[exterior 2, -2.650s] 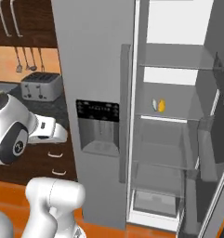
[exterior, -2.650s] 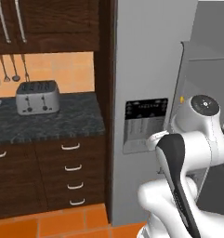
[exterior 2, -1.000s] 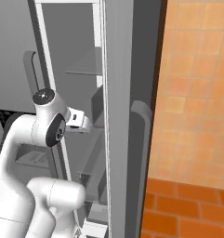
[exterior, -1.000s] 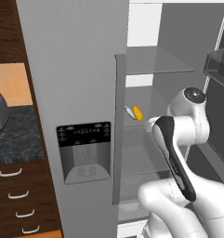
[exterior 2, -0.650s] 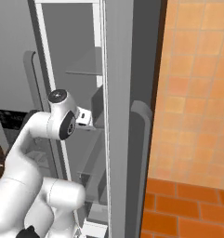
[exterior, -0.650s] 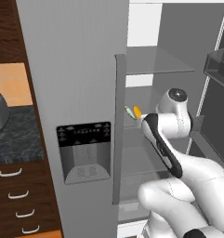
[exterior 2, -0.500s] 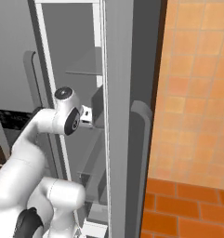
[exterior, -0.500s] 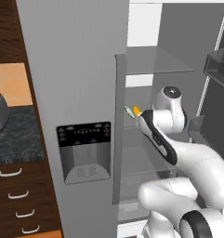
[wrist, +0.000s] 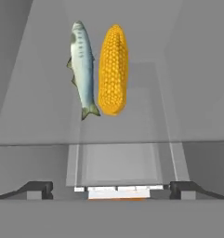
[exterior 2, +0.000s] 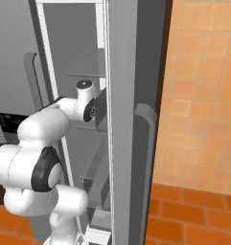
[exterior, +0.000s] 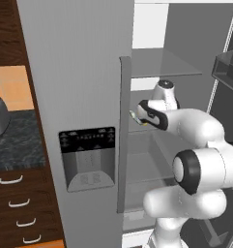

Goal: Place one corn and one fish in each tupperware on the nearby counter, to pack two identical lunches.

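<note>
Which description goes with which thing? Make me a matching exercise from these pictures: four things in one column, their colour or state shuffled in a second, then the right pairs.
Things:
1. fish
2. corn
3. gripper
4. counter

Descriptions:
A. black speckled, over dark drawers
B. yellow-orange, lying on the fridge shelf
C. silvery grey-blue, lying beside the yellow ear
D. open, holding nothing

Pairs: 1-C, 2-B, 3-D, 4-A

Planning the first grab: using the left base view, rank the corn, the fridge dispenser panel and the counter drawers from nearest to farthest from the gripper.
1. Corn, on the fridge shelf at the gripper.
2. Dispenser panel, on the closed door, lower left.
3. Counter drawers, far lower left.
</note>
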Controlling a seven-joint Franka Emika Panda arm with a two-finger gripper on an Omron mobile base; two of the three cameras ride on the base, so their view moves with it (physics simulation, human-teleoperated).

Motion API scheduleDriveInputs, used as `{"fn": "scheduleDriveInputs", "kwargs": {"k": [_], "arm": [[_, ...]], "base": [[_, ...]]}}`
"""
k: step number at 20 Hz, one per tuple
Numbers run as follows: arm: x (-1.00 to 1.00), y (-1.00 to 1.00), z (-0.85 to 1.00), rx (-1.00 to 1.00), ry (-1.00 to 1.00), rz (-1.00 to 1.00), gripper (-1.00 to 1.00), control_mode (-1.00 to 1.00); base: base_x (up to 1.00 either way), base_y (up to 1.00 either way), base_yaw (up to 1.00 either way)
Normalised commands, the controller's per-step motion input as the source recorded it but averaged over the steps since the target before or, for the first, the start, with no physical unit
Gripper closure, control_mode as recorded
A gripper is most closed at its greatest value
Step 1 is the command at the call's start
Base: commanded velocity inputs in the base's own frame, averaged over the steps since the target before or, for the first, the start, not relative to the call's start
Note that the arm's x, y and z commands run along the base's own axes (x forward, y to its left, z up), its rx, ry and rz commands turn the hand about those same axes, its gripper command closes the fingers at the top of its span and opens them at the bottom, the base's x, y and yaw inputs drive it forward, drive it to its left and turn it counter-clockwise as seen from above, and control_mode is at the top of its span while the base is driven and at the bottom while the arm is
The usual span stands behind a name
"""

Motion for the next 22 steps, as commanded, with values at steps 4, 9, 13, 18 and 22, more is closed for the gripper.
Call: {"fn": "scheduleDriveInputs", "kwargs": {"k": [4,9,13,18,22], "arm": [[0.84,0.0,-0.4,0.0,0.03,0.0,-1.0,-1.0],[0.81,-0.04,-0.49,0.0,0.03,0.04,-1.0,-1.0],[0.82,-0.13,-0.46,0.0,0.04,0.11,-1.0,-1.0],[0.79,-0.16,-0.44,0.01,0.03,0.15,-1.0,-1.0],[0.34,-0.08,-0.7,0.0,0.06,0.12,1.0,-1.0]], "base": [[0.0,0.0,0.0],[0.0,0.0,0.0],[0.0,0.0,0.0],[0.0,0.0,0.0],[0.0,0.0,0.0]]}}
